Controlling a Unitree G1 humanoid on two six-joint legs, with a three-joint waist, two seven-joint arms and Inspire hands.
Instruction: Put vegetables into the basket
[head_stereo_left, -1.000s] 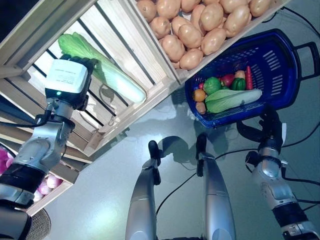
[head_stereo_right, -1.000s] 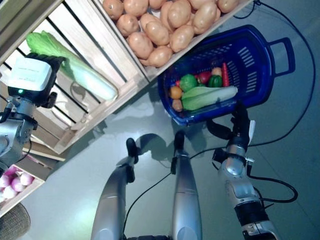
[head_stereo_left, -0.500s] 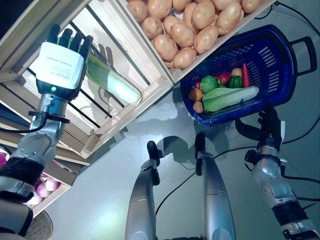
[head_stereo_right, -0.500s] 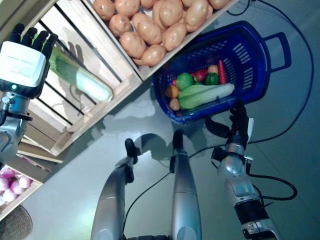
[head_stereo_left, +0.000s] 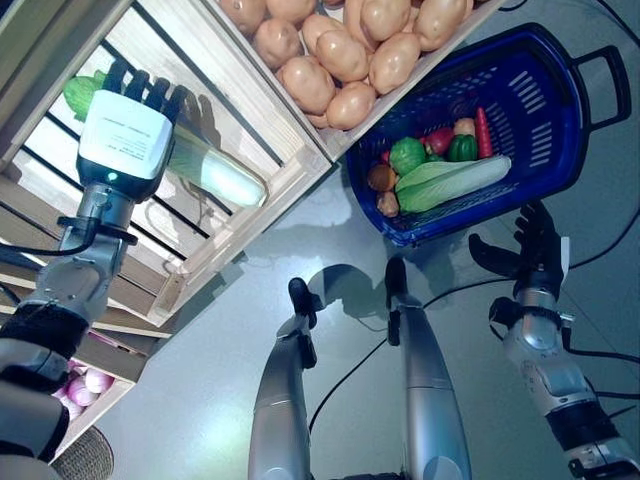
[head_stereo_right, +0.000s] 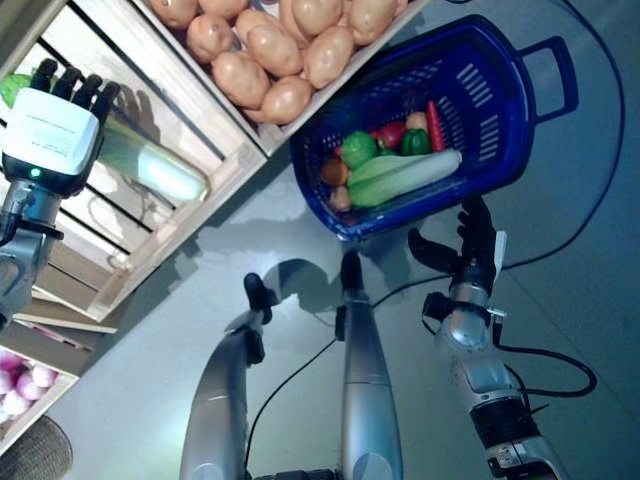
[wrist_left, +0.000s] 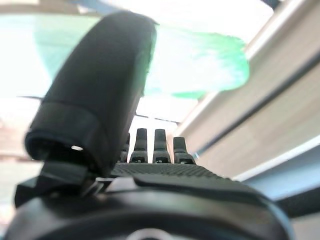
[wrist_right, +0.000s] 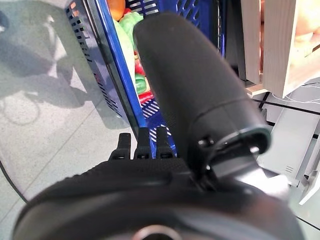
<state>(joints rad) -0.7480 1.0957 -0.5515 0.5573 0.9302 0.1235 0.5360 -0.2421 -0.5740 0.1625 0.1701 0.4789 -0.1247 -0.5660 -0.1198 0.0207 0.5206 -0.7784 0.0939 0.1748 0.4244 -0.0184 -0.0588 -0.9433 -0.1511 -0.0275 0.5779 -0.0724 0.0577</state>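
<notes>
A long pale-green cabbage (head_stereo_left: 215, 175) lies in a slatted wooden crate (head_stereo_left: 290, 185) of the stand. My left hand (head_stereo_left: 125, 135) is inside the crate and lies over the cabbage's leafy half with its fingers straight, open. In the left wrist view the cabbage (wrist_left: 200, 65) shows just past the thumb (wrist_left: 100, 90). The blue basket (head_stereo_left: 560, 110) stands on the floor and holds a long cabbage (head_stereo_left: 450, 185), a green pepper (head_stereo_left: 407, 155), a carrot (head_stereo_left: 484, 130) and small round vegetables. My right hand (head_stereo_left: 535, 245) is open just outside the basket's near rim (wrist_right: 112, 75).
A crate of potatoes (head_stereo_left: 345, 60) juts out next to the basket, its corner close to the basket's rim. Lower shelves of the stand (head_stereo_left: 60, 330) sit under my left arm. Grey floor (head_stereo_left: 200, 400) lies between the stand and the basket.
My left hand has moved a little sideways inside the crate and now lies over the cabbage. The camera has shifted. The right hand has stayed by the basket.
</notes>
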